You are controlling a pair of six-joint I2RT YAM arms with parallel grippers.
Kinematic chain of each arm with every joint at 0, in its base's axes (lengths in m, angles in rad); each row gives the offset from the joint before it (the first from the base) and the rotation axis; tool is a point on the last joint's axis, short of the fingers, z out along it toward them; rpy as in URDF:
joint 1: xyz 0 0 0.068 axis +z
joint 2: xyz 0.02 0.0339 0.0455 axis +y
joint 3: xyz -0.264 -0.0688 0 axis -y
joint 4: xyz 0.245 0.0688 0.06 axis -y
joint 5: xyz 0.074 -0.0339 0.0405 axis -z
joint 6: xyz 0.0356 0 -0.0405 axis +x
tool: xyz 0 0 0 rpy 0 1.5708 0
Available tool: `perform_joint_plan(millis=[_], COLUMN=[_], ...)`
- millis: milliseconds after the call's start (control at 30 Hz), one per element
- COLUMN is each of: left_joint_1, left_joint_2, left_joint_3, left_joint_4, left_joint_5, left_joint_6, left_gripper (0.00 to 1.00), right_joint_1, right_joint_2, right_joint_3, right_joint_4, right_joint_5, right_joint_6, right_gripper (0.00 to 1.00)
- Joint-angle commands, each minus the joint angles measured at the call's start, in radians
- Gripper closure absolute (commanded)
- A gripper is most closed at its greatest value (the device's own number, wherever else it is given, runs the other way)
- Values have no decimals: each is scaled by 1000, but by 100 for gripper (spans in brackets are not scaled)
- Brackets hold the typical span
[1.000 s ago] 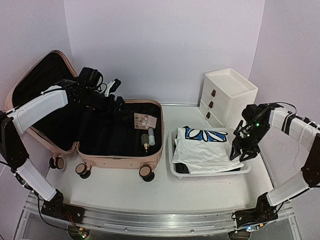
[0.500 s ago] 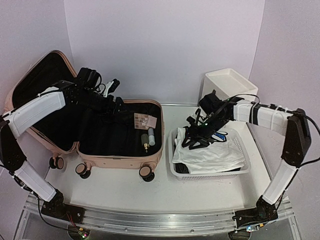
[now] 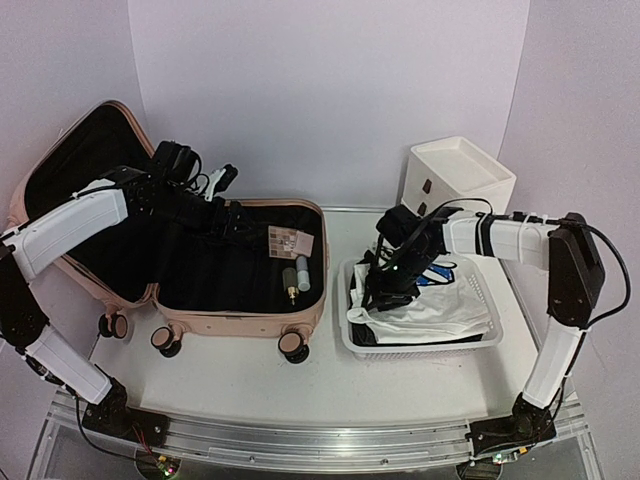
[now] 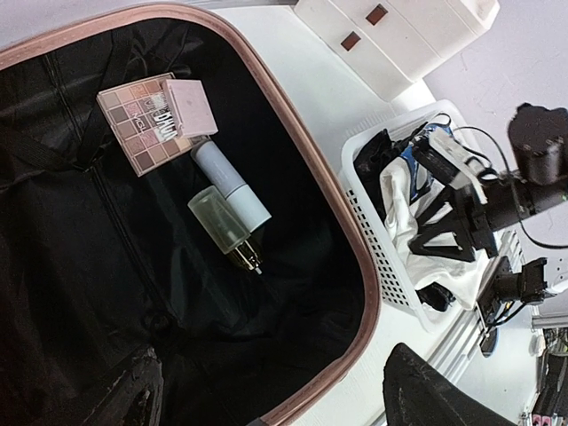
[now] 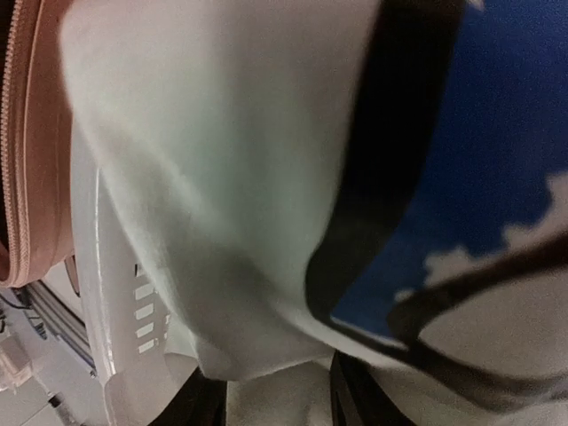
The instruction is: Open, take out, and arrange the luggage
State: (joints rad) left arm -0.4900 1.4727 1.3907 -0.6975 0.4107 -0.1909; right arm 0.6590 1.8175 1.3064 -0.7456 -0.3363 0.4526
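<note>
The luggage is a pale-pink suitcase lying open at the left, its black-lined lid leaning back. An eyeshadow palette, a pale tube and a glass bottle lie in its right end. My left gripper hovers over the lining, jaws wide open and empty; it also shows in the left wrist view. My right gripper is down in the left end of the white basket. Its fingers are apart, pressed into a white shirt with blue and black print.
A white drawer unit with brown handles stands behind the basket at the right. A dark item lies under the shirt at the basket's front left. The suitcase rim is close beside the basket wall.
My right arm has swung from the basket's right side across to its left end, down onto the shirt, which is now bunched up. The left arm has barely moved.
</note>
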Motion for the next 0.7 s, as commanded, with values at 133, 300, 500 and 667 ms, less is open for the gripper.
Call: perform_joint_plan(millis=[133,300,500,667], left_joint_1=[-2,-2,-2,-2], left_joint_2=[-60,-77,-95,-118], left_joint_3=[-2,-8,-25,-38], left_joint_4=[39,39,38,39], left_joint_5=[-37,-41,-29,-48], left_joint_6=[18,24,23,33], left_gripper=[13,14,14,13], right_joint_1=[152,204,216,239], right_joint_2=[-43,58,187,274], right_joint_3=[284,398,502,576], right_joint_4=[-323,-327,-337,-341], right_joint_5=[262,327,416,450], right_joint_6=[-66,-17,89,93], right_gripper=[42,42,59,58])
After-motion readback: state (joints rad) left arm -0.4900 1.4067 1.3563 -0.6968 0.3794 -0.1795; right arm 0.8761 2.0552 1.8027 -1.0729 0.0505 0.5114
